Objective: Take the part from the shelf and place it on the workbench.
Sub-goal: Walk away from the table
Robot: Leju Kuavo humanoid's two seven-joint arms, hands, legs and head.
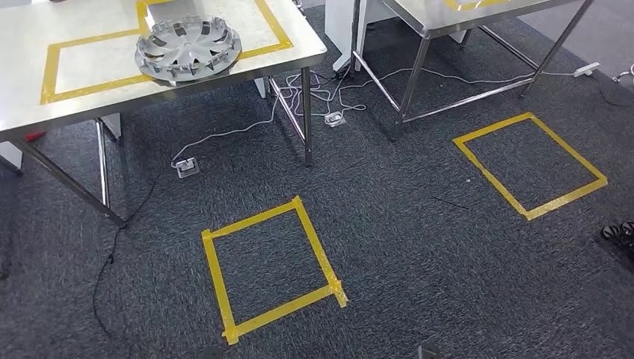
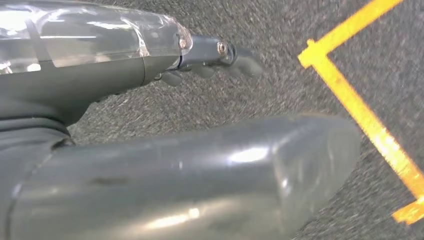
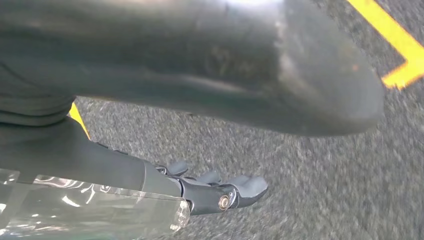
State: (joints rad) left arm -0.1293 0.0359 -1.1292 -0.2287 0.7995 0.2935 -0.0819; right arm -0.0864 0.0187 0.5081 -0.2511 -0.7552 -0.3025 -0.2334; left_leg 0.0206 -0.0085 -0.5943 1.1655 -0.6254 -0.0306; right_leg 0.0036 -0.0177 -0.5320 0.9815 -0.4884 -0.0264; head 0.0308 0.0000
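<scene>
Probably light, stiff plastic wheel cover (image 1: pixel 188 48) at 11 o'clock on steel table (image 1: pixel 30 97), best gripped by rim; left hand (image 2: pixel 210 62) and right hand (image 3: pixel 215 190) fingers apart, holding nothing.

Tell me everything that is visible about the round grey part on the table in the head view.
The grey part is a round wheel cover, like a hubcap. It looks like silver-grey plastic or metal, with spokes from a central hub and notched tabs along the rim. It lies flat on the pale table, near the front edge, across a line of the yellow tape rectangle marked there. Its front edge seems to sit just inside the table edge. No hand touches it.
</scene>
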